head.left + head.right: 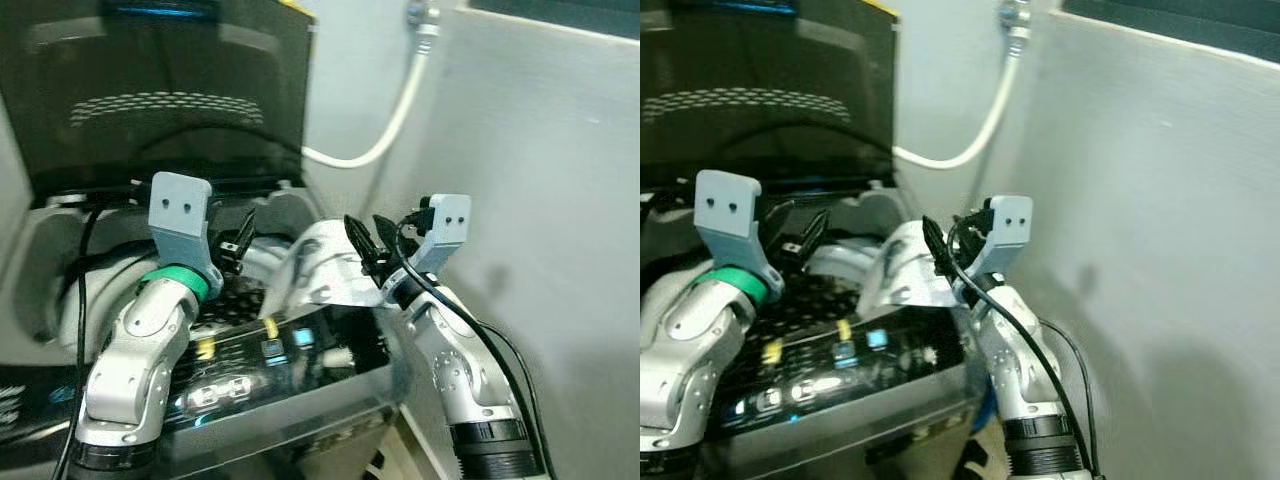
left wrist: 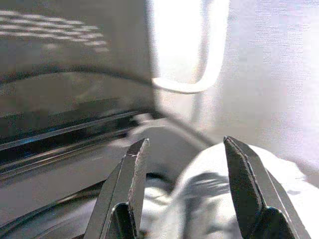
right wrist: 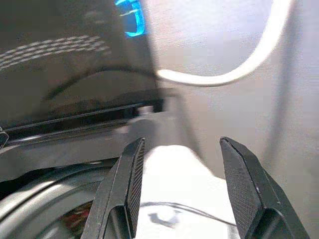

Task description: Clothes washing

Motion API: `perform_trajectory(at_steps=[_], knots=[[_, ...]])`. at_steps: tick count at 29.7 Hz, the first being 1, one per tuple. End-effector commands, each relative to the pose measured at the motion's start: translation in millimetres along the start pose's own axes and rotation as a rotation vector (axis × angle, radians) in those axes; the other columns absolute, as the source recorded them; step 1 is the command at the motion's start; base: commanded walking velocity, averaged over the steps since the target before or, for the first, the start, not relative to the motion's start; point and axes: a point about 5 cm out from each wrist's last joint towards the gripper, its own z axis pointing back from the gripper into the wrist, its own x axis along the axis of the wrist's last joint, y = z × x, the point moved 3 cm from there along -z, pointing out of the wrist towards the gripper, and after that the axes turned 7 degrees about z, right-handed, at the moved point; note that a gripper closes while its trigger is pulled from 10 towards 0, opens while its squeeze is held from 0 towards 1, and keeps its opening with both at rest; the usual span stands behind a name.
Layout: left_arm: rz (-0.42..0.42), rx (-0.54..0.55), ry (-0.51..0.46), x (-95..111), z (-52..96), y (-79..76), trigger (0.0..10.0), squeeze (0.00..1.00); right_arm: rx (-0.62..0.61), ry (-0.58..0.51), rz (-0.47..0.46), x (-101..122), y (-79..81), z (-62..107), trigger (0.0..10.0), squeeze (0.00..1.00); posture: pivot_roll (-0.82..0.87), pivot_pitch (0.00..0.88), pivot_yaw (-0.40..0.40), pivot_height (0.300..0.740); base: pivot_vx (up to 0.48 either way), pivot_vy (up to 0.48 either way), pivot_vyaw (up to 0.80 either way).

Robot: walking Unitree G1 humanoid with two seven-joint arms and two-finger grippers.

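Over the open washer (image 1: 60, 250), both grippers hung with their fingers spread apart and holding nothing. A white garment (image 1: 320, 265) lay draped on the washer's right rim, partly over the drum opening. Left gripper (image 1: 238, 245) was just beside the garment, above the drum; right gripper (image 1: 368, 243) was right above it. A white hose (image 1: 395, 120) ran along the wall behind the raised lid (image 1: 160, 90).

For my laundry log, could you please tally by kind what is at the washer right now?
Washing machine, lid raised: 1
White garment draped on the tub's rim: 1
White hose on the wall: 1
Grippers, both open: 2, left gripper and right gripper
Total: 5
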Motion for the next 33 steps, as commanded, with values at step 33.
perform_trajectory(at_steps=[33], knots=[[0.015,-0.065,0.035,-11.8,3.9,-15.1,10.0,0.0,-0.015,0.03,0.032,-3.2,-14.1,11.7,10.0,0.0,0.01,0.0,-0.012,0.74,0.0,0.0,-0.8]])
